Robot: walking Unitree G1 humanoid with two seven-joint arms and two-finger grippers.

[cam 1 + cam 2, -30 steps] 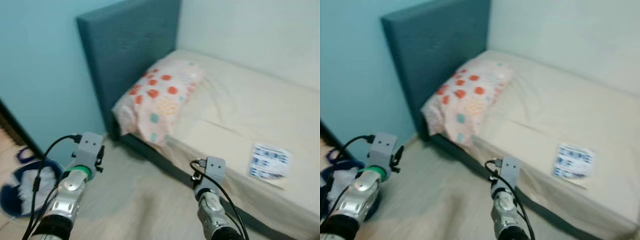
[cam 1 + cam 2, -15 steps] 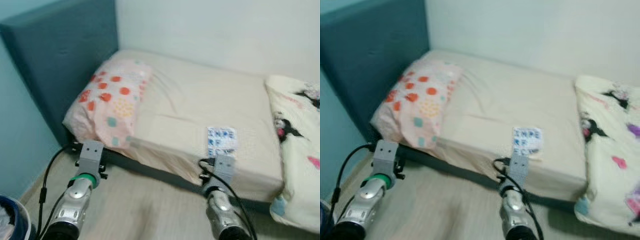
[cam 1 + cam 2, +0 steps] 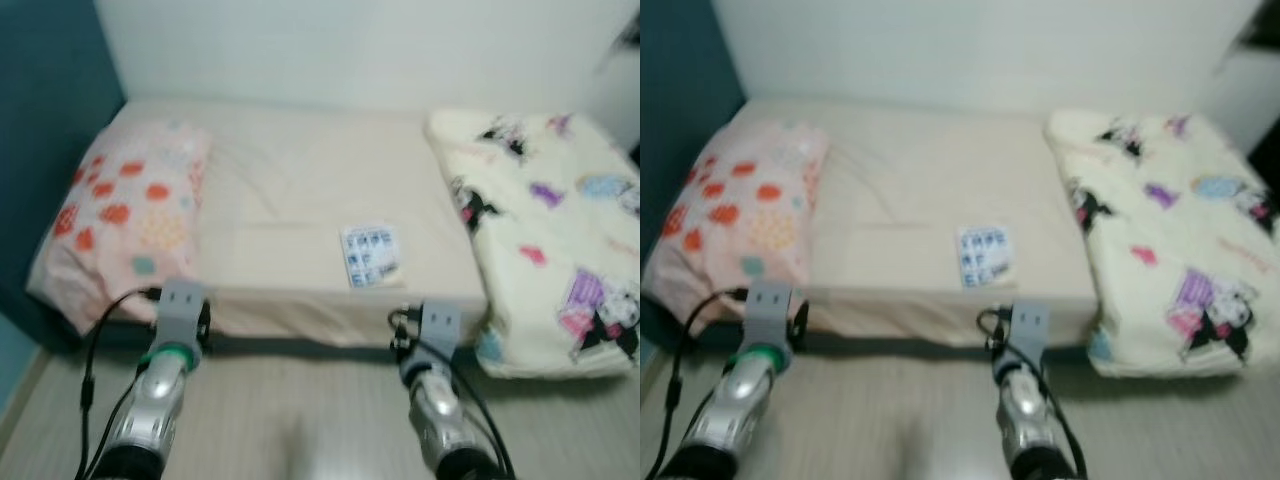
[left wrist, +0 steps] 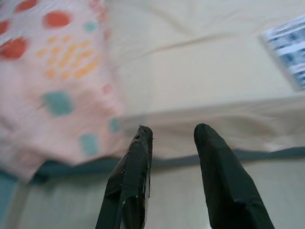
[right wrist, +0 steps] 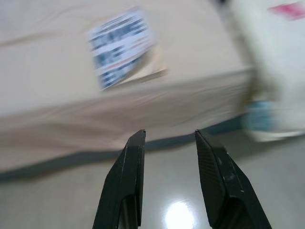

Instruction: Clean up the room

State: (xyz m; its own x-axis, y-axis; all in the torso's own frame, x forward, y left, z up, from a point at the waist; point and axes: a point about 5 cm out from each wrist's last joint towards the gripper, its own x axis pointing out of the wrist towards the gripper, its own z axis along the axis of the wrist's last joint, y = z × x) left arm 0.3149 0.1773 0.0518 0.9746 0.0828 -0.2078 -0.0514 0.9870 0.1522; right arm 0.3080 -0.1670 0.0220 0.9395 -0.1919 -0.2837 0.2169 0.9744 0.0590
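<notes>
A bed [image 3: 290, 180] with a cream sheet stands before me. On it lie a pink pillow [image 3: 120, 210] with coloured dots at the left, a small blue-and-white printed book [image 3: 371, 254] near the front edge, and a cream cartoon-print blanket [image 3: 545, 240] at the right, hanging over the bed's edge. My left gripper [image 4: 171, 133] is open and empty, low before the bed front below the pillow [image 4: 52, 76]. My right gripper [image 5: 167, 136] is open and empty too, pointed at the bed front below the book [image 5: 121, 47].
The dark teal headboard [image 3: 45, 110] rises at the left and a pale wall [image 3: 350, 50] runs behind the bed. Light wood-look floor [image 3: 300, 420] lies between me and the bed. A dark bed base strip [image 5: 71, 157] runs under the mattress.
The camera has swung right: the headboard and pillow slid left, the blue basket left the view, and the cartoon blanket came into view. Both arms swung right with the camera.
</notes>
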